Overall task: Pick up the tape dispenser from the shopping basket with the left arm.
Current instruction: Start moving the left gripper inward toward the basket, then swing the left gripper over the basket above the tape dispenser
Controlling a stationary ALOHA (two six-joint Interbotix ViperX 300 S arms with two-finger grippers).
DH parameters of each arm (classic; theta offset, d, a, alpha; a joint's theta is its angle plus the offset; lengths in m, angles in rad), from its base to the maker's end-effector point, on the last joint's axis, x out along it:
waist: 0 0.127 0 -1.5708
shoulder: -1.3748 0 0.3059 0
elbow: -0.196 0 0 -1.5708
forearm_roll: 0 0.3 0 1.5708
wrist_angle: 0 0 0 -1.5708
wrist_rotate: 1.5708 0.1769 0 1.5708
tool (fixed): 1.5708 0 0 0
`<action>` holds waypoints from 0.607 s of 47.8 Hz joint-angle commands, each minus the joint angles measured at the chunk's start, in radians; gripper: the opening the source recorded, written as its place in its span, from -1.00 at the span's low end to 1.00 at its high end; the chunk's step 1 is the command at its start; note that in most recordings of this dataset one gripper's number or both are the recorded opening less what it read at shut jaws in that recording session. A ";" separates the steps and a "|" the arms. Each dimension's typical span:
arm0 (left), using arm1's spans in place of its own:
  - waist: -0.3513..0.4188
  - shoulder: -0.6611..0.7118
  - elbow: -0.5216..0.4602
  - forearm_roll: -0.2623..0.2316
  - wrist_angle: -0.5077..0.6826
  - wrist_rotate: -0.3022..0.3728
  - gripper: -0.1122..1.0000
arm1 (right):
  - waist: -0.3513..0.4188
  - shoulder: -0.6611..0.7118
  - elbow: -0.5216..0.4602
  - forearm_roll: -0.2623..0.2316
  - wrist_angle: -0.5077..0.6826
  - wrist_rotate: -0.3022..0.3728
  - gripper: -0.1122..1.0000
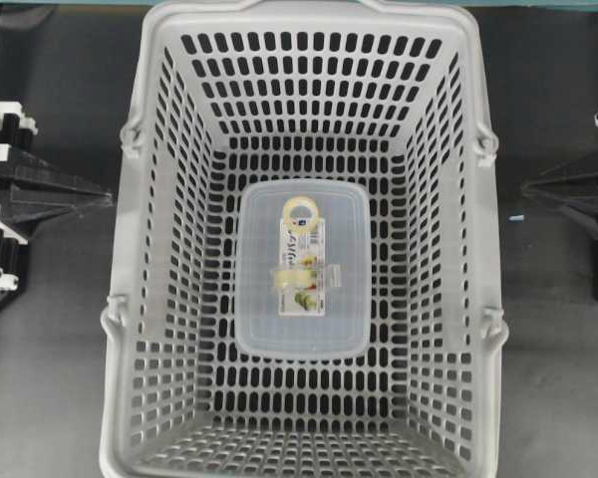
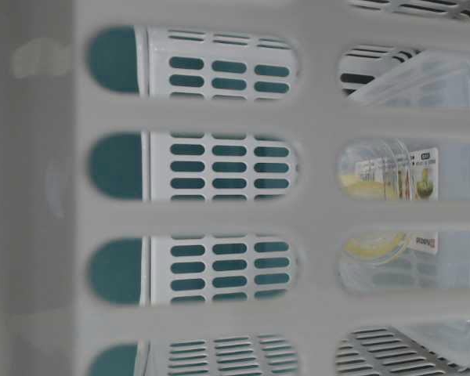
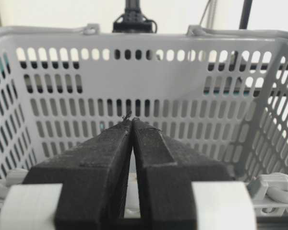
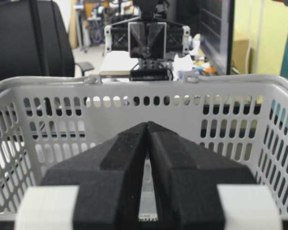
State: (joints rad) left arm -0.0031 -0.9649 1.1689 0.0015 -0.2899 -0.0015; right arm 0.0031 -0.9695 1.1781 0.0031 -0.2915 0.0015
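Right, tape dispenser point(image 1: 301, 246) lies lengthwise, ring toward the far wall, atop a clear box point(image 1: 301, 271) inside the shopping basket point(image 1: 140, 269); my left gripper point(image 3: 132, 120) and right gripper point(image 4: 147, 125) are both pinched together, empty.

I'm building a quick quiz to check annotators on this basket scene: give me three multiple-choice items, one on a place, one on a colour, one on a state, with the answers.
1. Where does the tape dispenser lie?
A. on the clear box on the floor of the shopping basket
B. on the table outside the basket
C. hung on the basket's rim

2. What colour is the tape ring?
A. blue
B. cream-yellow
C. black

3. How does the left tool stand?
A. shut on the dispenser
B. wide open inside the basket
C. shut on nothing, outside the basket

Answers: 1 A, the overhead view shows it on the box lid mid-basket. 2 B, the ring is pale yellow from above. 3 C, the left wrist view shows its tips together, facing the basket wall from outside.
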 commanded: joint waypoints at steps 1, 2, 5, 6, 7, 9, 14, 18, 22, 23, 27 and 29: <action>-0.029 0.008 -0.066 0.044 0.018 -0.023 -0.70 | -0.011 0.003 -0.012 0.005 -0.006 0.006 -0.80; -0.032 0.012 -0.078 0.044 0.026 -0.025 -0.70 | -0.012 0.000 -0.012 0.006 -0.005 0.006 -0.80; -0.037 0.031 -0.118 0.044 0.064 -0.034 -0.80 | -0.012 -0.006 -0.012 0.009 0.006 0.008 -0.79; -0.038 0.040 -0.140 0.044 0.089 -0.037 -0.80 | -0.012 -0.009 -0.012 0.009 0.009 0.008 -0.80; -0.038 0.049 -0.153 0.044 0.109 -0.040 -0.80 | -0.012 -0.011 -0.011 0.009 0.014 0.008 -0.80; -0.038 0.069 -0.186 0.044 0.150 -0.043 -0.80 | -0.014 -0.015 -0.012 0.009 0.023 0.008 -0.80; -0.038 0.135 -0.275 0.044 0.264 -0.046 -0.80 | -0.012 -0.028 -0.014 0.009 0.041 0.006 -0.80; -0.040 0.213 -0.373 0.044 0.370 -0.046 -0.80 | -0.015 -0.040 -0.015 0.009 0.055 0.006 -0.80; -0.041 0.291 -0.462 0.044 0.459 -0.044 -0.80 | -0.020 -0.052 -0.015 0.009 0.075 0.006 -0.79; -0.041 0.311 -0.485 0.043 0.480 -0.044 -0.80 | -0.020 -0.054 -0.017 0.009 0.080 0.006 -0.80; -0.048 0.400 -0.586 0.043 0.572 -0.038 -0.80 | -0.020 -0.063 -0.017 0.009 0.101 0.006 -0.80; -0.051 0.440 -0.626 0.044 0.609 -0.038 -0.80 | -0.020 -0.067 -0.017 0.009 0.109 0.006 -0.79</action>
State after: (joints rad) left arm -0.0445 -0.5937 0.6473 0.0414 0.2516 -0.0430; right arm -0.0138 -1.0370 1.1796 0.0092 -0.1902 0.0077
